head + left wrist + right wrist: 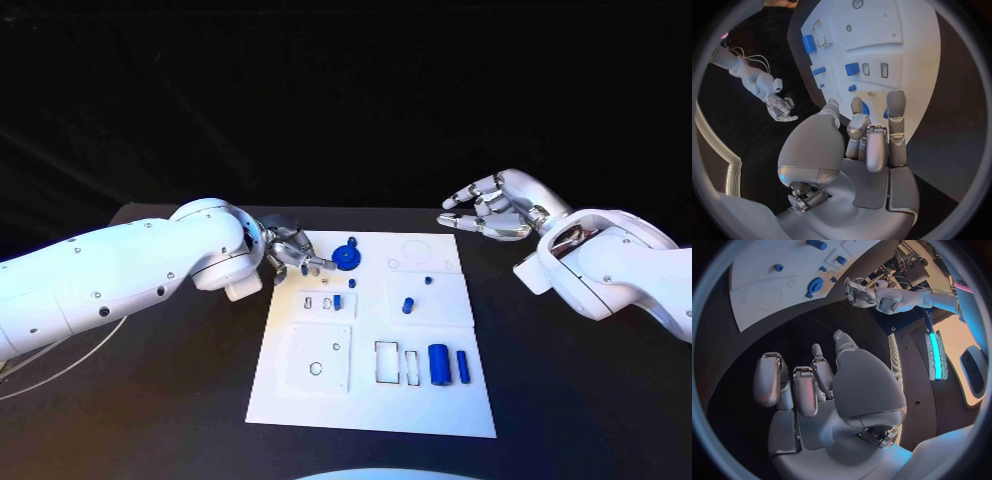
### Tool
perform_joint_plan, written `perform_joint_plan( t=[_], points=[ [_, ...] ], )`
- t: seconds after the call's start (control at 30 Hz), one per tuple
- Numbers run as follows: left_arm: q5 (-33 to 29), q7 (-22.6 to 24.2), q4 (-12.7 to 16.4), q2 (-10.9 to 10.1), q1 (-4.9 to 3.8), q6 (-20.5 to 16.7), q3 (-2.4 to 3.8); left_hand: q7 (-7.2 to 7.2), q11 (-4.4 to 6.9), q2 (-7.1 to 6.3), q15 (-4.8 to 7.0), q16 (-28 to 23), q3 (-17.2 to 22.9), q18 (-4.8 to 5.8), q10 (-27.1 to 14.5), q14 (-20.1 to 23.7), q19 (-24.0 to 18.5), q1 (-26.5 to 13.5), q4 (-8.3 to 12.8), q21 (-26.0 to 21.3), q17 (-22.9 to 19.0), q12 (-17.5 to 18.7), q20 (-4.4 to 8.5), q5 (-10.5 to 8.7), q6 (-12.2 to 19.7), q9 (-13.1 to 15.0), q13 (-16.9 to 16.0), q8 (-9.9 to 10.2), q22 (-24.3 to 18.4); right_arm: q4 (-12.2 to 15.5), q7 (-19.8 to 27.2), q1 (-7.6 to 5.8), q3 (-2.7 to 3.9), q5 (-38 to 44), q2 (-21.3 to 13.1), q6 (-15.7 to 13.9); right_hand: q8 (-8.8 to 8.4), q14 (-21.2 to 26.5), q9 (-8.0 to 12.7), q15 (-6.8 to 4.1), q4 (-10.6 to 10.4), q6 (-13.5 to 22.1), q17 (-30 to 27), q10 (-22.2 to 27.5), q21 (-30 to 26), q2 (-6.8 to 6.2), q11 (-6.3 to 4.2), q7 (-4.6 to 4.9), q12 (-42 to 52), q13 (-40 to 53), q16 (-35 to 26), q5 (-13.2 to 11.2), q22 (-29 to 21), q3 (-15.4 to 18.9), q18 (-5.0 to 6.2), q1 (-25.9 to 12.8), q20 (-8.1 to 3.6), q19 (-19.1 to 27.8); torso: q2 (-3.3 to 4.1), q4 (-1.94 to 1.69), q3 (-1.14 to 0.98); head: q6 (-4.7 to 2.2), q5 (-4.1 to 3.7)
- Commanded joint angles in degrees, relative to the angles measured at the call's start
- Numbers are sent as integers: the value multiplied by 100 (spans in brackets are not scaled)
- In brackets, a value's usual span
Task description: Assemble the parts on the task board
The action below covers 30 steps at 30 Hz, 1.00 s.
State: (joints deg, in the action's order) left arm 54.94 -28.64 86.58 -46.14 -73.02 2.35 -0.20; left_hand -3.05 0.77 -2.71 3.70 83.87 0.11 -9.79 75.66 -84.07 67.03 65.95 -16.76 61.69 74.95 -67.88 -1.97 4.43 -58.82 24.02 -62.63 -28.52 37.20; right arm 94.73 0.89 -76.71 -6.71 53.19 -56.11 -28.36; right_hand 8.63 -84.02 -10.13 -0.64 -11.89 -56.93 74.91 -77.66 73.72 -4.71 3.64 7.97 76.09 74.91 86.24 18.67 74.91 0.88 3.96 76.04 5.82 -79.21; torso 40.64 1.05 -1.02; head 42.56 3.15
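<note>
Behind left hand [870,145], blue gear [348,257] half-hidden.

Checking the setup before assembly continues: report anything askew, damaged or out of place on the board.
Nothing stands out. The task board lies flat and square on the table, and the blue parts sit loosely on it, none broken or off the board.

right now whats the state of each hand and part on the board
left hand: fingertips at the blue gear, grip unclear
right hand: open, off the board, holding nothing
blue gear: on the task board, far end
blue cylinder: lying flat near the board's near end
blue bar: lying flat beside the cylinder
</note>
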Motion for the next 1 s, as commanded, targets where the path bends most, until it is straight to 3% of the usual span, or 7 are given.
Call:
perform_joint_plan(
  t=[0.03, 0.4, 1.0],
  points=[
    [478, -567, -54, 120, -68, 491, -33, -3, 8, 3, 41, 10, -59, 65, -5, -294, -48, -55, -2, 27, 513, -10, -6, -30, 59, 41, -9, -33, 14, -26, -26, -3, 1, -19, 2, 69, 40, -402, 1, -20, 5, 45, 716, 8, -26, 8, -39, -7, -3, 27, -33, 40, 159, 47, 37, -48, -43, 8, 7, 1, 5, 13, 3],
    [632, -735, -227, 516, -199, 856, -145, -13, -1, 40, 32, -24, -298, 74, -3, -273, -92, -188, -2, 136, 460, -64, -16, -28, 155, 186, -81, -110, 129, -119, -115, -3, 0, 56, 49, 83, 84, -400, 4, -21, -20, 83, 704, 17, -61, 1, -39, -7, -15, 11, -44, 175, 144, 134, 42, -67, -46, 15, 14, 5, -3, 41, 16],
    [680, -781, -422, 853, -217, 1207, -247, -21, -9, 60, 23, -64, -359, 74, -25, -247, -123, -211, 2, 157, 398, -59, -24, -20, 193, 230, -79, -125, 144, -185, -151, 2, -2, 79, 110, 122, 114, -398, 4, -22, -37, 101, 690, 22, -88, 17, -41, -7, -22, 2, -55, 269, 131, 175, 46, -68, -47, 22, 24, 13, 1, 70, 8]
  ],
)
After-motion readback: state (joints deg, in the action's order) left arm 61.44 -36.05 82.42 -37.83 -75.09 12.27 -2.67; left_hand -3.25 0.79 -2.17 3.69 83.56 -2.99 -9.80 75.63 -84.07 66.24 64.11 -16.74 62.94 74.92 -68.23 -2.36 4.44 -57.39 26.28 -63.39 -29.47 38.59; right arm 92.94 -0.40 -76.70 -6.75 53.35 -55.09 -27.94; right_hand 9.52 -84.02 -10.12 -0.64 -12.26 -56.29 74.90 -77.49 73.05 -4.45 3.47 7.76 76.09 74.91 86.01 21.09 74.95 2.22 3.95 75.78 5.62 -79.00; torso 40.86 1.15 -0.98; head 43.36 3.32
